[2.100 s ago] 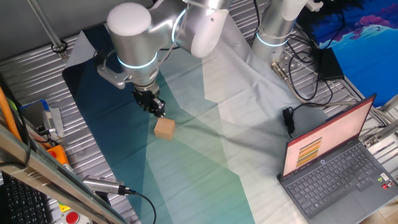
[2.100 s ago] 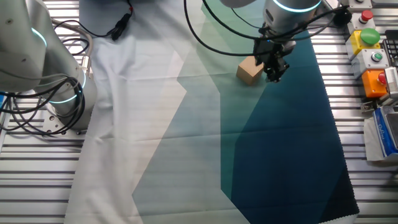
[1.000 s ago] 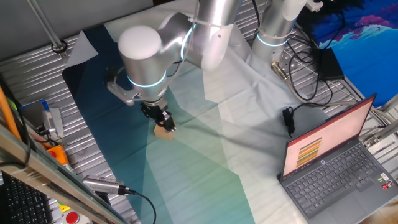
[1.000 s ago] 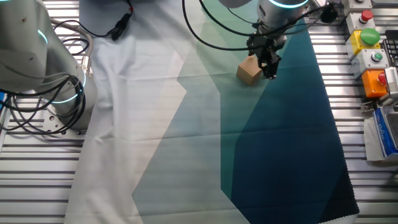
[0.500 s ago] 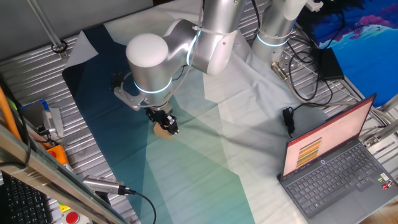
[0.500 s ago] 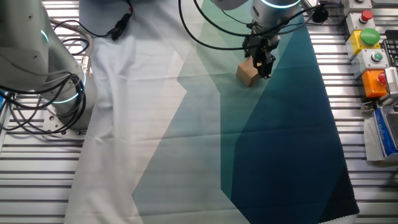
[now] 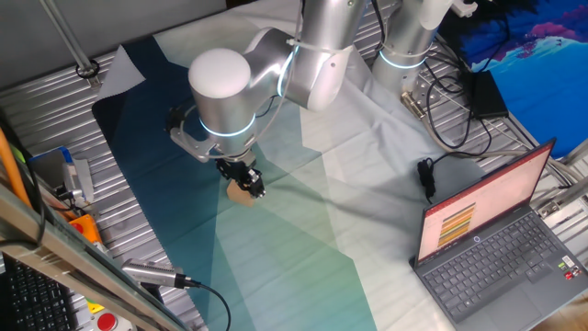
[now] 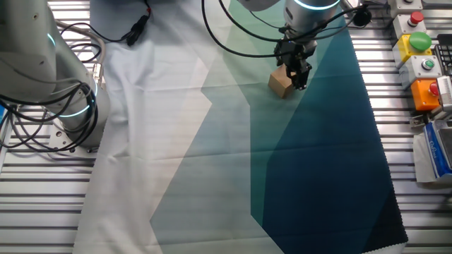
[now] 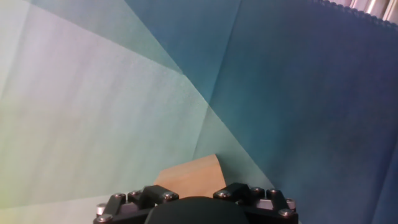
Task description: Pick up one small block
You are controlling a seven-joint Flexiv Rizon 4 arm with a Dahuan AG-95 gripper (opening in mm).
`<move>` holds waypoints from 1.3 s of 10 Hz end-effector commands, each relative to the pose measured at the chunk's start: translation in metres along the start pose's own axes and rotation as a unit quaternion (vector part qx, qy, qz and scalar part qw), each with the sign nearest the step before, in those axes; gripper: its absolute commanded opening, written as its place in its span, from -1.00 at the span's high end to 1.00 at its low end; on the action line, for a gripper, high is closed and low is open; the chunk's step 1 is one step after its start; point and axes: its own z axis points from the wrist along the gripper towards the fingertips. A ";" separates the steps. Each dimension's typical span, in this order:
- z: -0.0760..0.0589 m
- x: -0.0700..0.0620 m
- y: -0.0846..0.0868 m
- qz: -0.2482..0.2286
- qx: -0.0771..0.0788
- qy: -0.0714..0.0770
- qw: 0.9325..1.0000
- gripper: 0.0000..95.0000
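The small block (image 7: 238, 194) is a plain tan wooden cube lying on the teal part of the cloth. My gripper (image 7: 248, 185) is down at the block and covers part of it. In the other fixed view the block (image 8: 281, 84) shows just left of my gripper (image 8: 297, 73). In the hand view the block (image 9: 189, 172) runs under the black finger mounts at the bottom edge, with my gripper (image 9: 196, 198) over its near end. The jaws stand apart, one on each side of the block. The fingertips are hidden.
A folded cloth (image 7: 303, 230) in white, green and dark teal covers the table. An open laptop (image 7: 496, 239) stands at the right. A second robot base (image 8: 49, 77) with cables stands at one side, and a button box (image 8: 424, 63) at the other.
Over two seconds my gripper moved sideways from beside the block to over it. In the last half second almost nothing moved. The block has stayed in place.
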 end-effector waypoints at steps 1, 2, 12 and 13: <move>0.000 0.000 0.000 -0.001 0.000 -0.001 1.000 -0.60; 0.000 0.000 0.000 -0.001 0.000 -0.001 1.000 -0.60; 0.005 0.002 0.001 -0.073 0.007 -0.001 0.997 -0.60; 0.007 0.004 0.001 -0.075 0.007 -0.002 0.997 -0.60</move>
